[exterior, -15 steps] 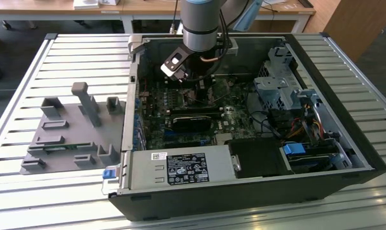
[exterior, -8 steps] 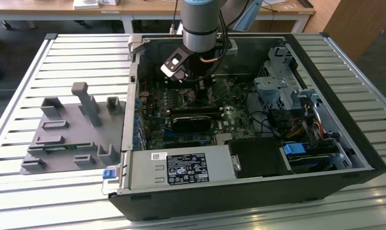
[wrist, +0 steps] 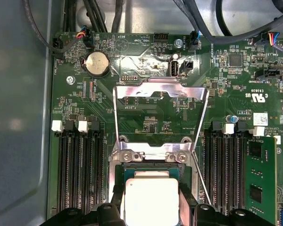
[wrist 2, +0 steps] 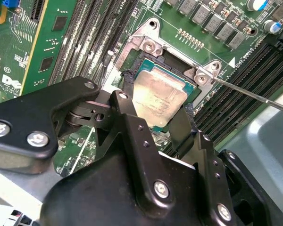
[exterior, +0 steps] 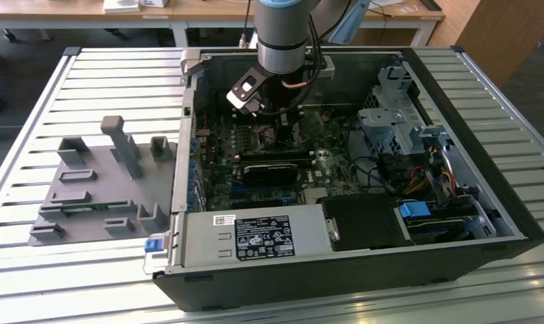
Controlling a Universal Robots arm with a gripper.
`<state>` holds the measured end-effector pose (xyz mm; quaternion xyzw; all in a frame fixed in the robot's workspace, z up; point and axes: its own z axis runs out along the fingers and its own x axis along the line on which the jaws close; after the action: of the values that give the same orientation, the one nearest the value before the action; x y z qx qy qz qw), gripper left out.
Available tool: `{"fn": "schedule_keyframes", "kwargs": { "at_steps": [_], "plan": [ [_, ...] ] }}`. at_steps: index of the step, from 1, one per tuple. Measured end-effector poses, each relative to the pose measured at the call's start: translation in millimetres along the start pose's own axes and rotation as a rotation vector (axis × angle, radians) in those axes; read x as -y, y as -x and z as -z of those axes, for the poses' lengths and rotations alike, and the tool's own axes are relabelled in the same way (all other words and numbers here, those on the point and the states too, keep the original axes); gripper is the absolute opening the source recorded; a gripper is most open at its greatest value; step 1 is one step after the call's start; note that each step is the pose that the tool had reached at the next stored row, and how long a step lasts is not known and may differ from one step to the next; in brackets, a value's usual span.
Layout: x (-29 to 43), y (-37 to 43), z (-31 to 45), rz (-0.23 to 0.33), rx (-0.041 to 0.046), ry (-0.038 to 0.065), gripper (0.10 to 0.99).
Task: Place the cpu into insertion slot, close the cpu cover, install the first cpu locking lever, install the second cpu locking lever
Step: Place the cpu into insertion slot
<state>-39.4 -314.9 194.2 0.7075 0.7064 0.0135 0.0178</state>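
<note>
The cpu (wrist 2: 158, 96) lies squarely over the insertion slot (wrist: 151, 168) on the motherboard (wrist: 146, 52), with the gripper (wrist 2: 156, 94) clamped on two opposite edges of it. The cpu cover (wrist: 160, 89) stands swung open beyond the slot. A thin locking lever (wrist 2: 254, 96) juts out beside the slot, inside the open computer case (exterior: 344, 283).

This looked like a robotics lab or test workshop. A desktop computer case (exterior: 344, 287) lay open on its side on a slatted metal workbench (exterior: 110, 74), its motherboard (exterior: 220, 145) bared, with 1 robot arm (exterior: 281, 34) reaching down into it. Beside the case sat a grey holder plate (exterior: 96, 192) with moulded slots. Behind stood wooden desks (exterior: 218, 10) on white legs.
</note>
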Motion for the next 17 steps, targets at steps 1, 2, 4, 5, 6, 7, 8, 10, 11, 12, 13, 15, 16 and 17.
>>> {"fn": "schedule_keyframes", "kwargs": {
  "at_steps": [1, 2, 4, 5, 6, 7, 8, 10, 11, 12, 13, 15, 16, 17],
  "plan": [
    [0.0, 0.0, 0.0, 0.000, 0.0000, 0.000, 0.537],
    [0.0, 0.0, 0.0, 0.000, 0.0000, 0.000, 0.537],
    [0.0, 0.0, 0.0, 0.000, 0.0000, 0.000, 0.537],
    [0.0, 0.0, 0.1, 0.000, -0.0001, 0.000, 0.537],
    [-0.1, -0.1, 0.3, 0.000, -0.0005, 0.000, 0.537],
    [-0.1, -0.1, 0.3, 0.000, -0.0006, 0.000, 0.537],
    [0.0, 0.0, 0.4, 0.000, -0.0004, 0.000, 0.537],
    [0.0, 0.8, 0.5, -0.001, -0.0002, 0.000, 0.537],
    [0.0, 1.1, 0.5, -0.001, -0.0001, 0.000, 0.537],
    [0.0, 1.2, 0.4, -0.001, -0.0002, 0.000, 0.537],
    [0.0, 1.2, 0.5, -0.001, 0.0000, 0.000, 0.537],
    [-0.3, 1.3, 0.4, -0.001, 0.0000, 0.000, 0.537],
    [-0.6, 1.3, 0.4, -0.001, 0.0000, 0.000, 0.537],
    [-0.9, 1.4, 0.3, -0.002, 0.0001, 0.000, 0.537]
  ]
}}
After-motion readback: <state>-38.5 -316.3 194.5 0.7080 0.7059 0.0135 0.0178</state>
